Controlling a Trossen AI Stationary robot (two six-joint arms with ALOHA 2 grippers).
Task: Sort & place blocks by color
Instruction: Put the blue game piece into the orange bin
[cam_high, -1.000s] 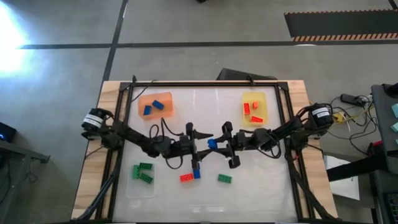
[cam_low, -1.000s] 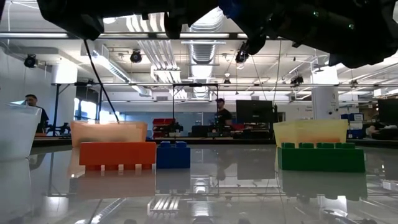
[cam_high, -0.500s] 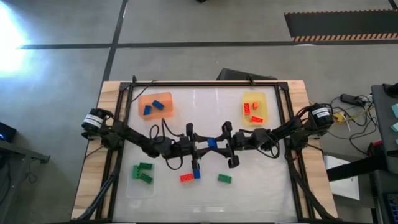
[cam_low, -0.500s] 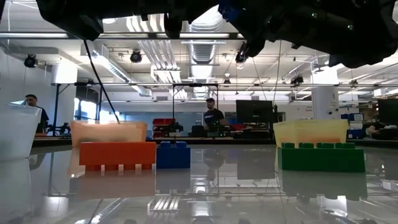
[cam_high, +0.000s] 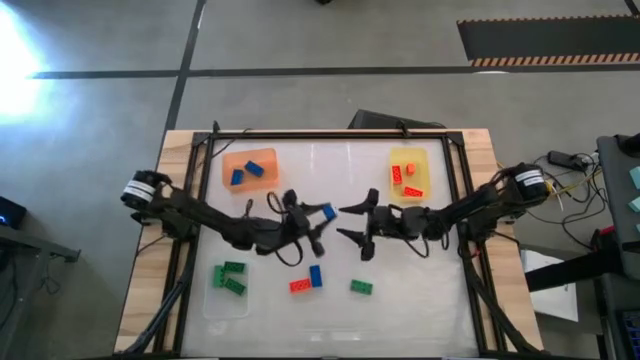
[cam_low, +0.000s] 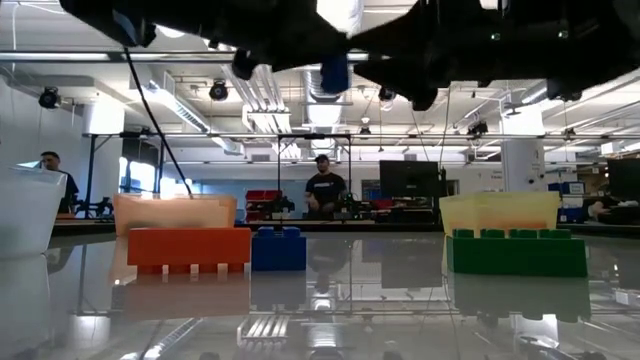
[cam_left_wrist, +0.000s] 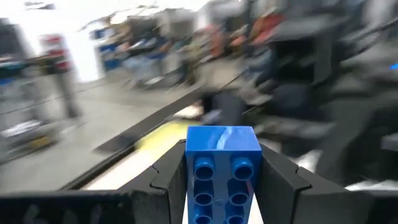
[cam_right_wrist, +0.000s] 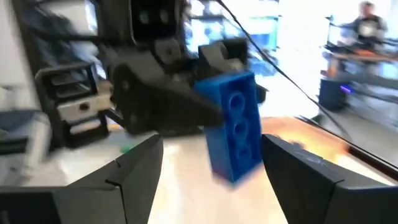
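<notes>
Above the middle of the table (cam_high: 420, 290), a blue block (cam_high: 327, 212) is held clamped between the fingers of the left hand (cam_high: 318, 217), clear of the surface (the same block fills the left wrist view (cam_left_wrist: 222, 171), flanked by the two dark fingers (cam_left_wrist: 166, 180)). The right hand (cam_high: 356, 222) is seen just beside it, fingers spread wide and gripping nothing; from its wrist view the blue block (cam_right_wrist: 235, 127) is shown between its open fingers (cam_right_wrist: 134, 171) but apart from them. On the table below, a red block (cam_high: 299, 286) and a second blue block (cam_high: 316, 276) lie touching, with a green block (cam_high: 361, 287) near them. Two blue blocks rest in the orange tray (cam_high: 229, 160), red blocks in the yellow tray (cam_high: 424, 160), and three green blocks (cam_high: 230, 277) in the clear tray (cam_high: 210, 300).
</notes>
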